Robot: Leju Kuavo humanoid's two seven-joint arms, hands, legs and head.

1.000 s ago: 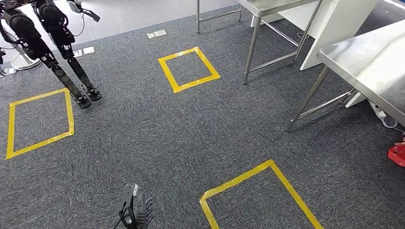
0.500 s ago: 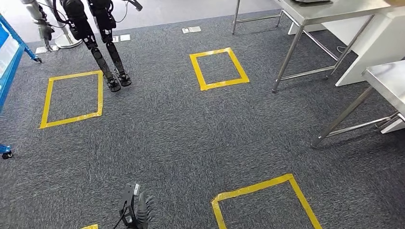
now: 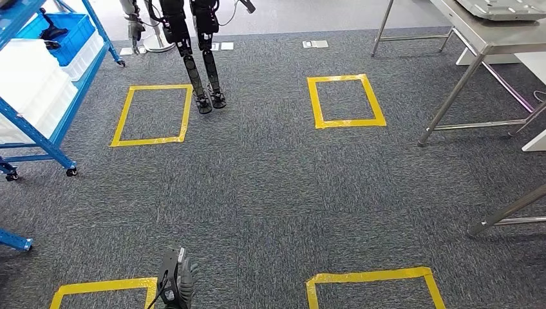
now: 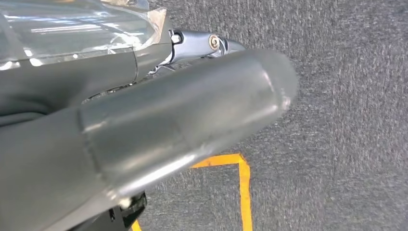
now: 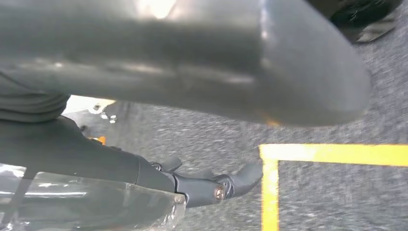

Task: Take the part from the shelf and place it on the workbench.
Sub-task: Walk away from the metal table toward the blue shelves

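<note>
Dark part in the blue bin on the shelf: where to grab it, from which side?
From above: the bin's walls close off the sides. The part seems to have a thin stem standing up; pinch that or the wider body under it. Too small to tell more.

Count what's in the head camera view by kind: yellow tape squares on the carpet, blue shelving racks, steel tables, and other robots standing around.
Yellow tape squares: 4
Blue shelf racks: 1 clearly, plus a blue foot at the left edge
Steel tables: 2, one showing only a leg
Other robots: 1
Total: 8
</note>
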